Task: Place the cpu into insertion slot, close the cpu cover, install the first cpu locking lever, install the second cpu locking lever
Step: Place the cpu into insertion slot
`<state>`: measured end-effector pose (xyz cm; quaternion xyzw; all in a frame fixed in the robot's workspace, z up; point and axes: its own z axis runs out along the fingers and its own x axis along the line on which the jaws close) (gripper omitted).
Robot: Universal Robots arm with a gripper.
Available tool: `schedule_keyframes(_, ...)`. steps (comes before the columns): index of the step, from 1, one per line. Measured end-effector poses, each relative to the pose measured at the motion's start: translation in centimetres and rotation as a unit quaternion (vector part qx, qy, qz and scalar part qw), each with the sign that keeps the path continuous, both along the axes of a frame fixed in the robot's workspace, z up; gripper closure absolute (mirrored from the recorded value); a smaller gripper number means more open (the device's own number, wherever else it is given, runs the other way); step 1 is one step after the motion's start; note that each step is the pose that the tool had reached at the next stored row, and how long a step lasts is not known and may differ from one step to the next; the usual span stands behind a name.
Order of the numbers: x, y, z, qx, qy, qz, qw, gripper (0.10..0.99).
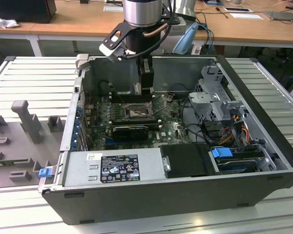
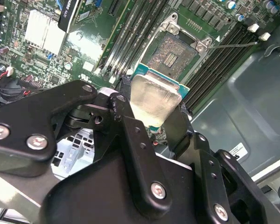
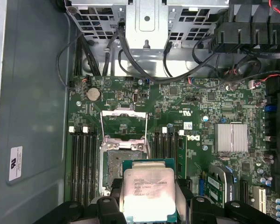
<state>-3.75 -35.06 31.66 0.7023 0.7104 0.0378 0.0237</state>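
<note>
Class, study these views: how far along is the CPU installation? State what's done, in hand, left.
Done: nothing seated yet. In hand: the gripper is shut on the small square silver-faced cpu, held over the empty square dark-framed insertion slot. Left: the thin silvery metal cpu cover stands open, wire lever unlatched.

A pale grey worktop (image 1: 29,73) of long ribbed metal slats ran out to both side edges, catching soft, even light with no hard shadows. Toward its edge on the exterior view's left lay a grey moulded fixture (image 1: 24,126) with upright blocks. Beyond the far edge stood a long wooden desk (image 1: 73,22) on a white leg (image 1: 36,47). On the desk sat a dark box (image 1: 24,9), a crumpled white scrap (image 1: 4,22), loose sheets of paper (image 1: 246,15) and thin cables (image 1: 219,9).
</note>
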Motion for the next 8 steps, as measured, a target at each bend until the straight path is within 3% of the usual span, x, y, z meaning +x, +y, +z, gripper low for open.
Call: schedule_keyframes(8,0.00,0.00,-0.48,0.0000,0.0000,0.000,1.0000,0.557)
